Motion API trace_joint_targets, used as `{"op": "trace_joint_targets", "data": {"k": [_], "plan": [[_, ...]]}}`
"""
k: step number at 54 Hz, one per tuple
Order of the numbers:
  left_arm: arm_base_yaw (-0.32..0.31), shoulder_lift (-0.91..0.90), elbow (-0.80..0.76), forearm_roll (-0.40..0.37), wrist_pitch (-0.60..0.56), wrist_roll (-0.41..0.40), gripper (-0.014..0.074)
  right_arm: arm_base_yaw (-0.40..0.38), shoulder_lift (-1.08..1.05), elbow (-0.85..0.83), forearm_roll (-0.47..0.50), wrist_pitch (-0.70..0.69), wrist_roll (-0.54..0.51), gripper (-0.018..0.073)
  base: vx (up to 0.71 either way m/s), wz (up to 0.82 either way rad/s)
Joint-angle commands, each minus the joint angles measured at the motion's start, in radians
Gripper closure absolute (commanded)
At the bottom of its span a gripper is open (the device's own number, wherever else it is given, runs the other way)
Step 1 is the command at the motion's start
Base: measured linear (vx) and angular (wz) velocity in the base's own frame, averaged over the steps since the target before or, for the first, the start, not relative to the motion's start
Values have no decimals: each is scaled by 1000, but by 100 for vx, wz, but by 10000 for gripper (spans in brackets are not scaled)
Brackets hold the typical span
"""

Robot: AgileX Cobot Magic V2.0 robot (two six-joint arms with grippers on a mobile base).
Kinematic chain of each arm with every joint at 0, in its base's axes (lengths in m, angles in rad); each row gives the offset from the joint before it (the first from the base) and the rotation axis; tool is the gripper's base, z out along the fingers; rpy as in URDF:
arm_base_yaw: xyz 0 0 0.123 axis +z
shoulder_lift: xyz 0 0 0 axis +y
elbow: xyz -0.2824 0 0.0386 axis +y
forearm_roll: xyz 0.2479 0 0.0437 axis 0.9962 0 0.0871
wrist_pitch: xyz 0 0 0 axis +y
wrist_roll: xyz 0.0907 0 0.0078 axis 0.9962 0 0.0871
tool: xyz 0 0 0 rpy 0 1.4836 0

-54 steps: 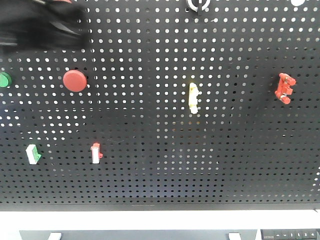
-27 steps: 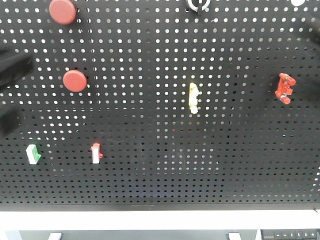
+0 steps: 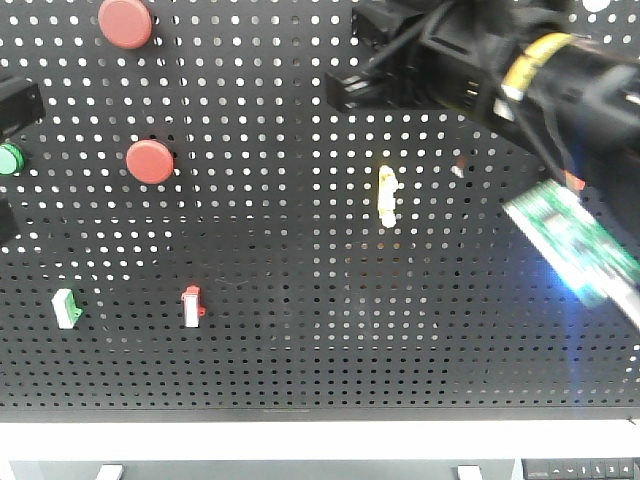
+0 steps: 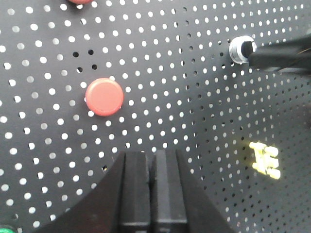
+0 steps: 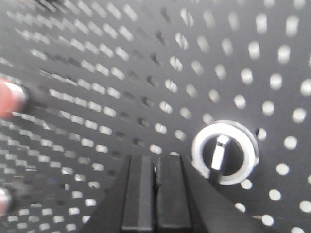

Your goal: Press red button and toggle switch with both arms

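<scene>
Two red buttons (image 3: 150, 161) (image 3: 125, 22) sit on the black pegboard (image 3: 300, 330) at the upper left. In the left wrist view my left gripper (image 4: 151, 158) is shut and empty, just below and right of a red button (image 4: 104, 96). My right arm (image 3: 470, 60), with a yellow band (image 3: 535, 55) and a green circuit board (image 3: 575, 240), reaches in from the upper right. My right gripper (image 5: 155, 161) is shut and empty, its tips just left of a round silver-ringed selector switch (image 5: 224, 153). A yellow toggle switch (image 3: 387, 195) sits mid-board.
A green button (image 3: 8, 158) is at the left edge, with part of my left arm (image 3: 20, 100) above it. A green-and-white switch (image 3: 66, 308) and a red-and-white switch (image 3: 191, 306) sit lower left. The board's white bottom edge (image 3: 300, 440) runs below.
My right arm has swung in from the upper right, hiding the top knob and the red part at right. My left arm has dropped from the upper left to the left edge.
</scene>
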Motion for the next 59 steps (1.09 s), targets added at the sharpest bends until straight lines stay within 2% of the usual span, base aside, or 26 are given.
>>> {"op": "trace_joint_targets", "data": {"k": [1,11,29,40,44,51,59], "plan": [[-5,-13,-28,-1,-89,-4,594,-3,-12,-62,1,-43,4,557,0,0],[-5,-13,-28,-1,-98,-4,594,-9,21,-86,3,-4,4,557,0,0],[-5,-13,-28,-1,-99,-4,594,-97,-24,-86,8,14,4,557,0,0],[-5,-13,-28,-1,-98,-3,594,-111,-44,-86,8,24,4,557,0,0],[-5,-13,-28,-1,-97,-3,594,-108,-63,-77,23,47,5,557,0,0],[-5,-13,-28,-1,-96,-1,594,-35,-161,1,1,74,-3,557,0,0],[-5,-14,-28,-1,-102,-1,594,7,-293,153,-22,23,-2,557,0,0]]}}
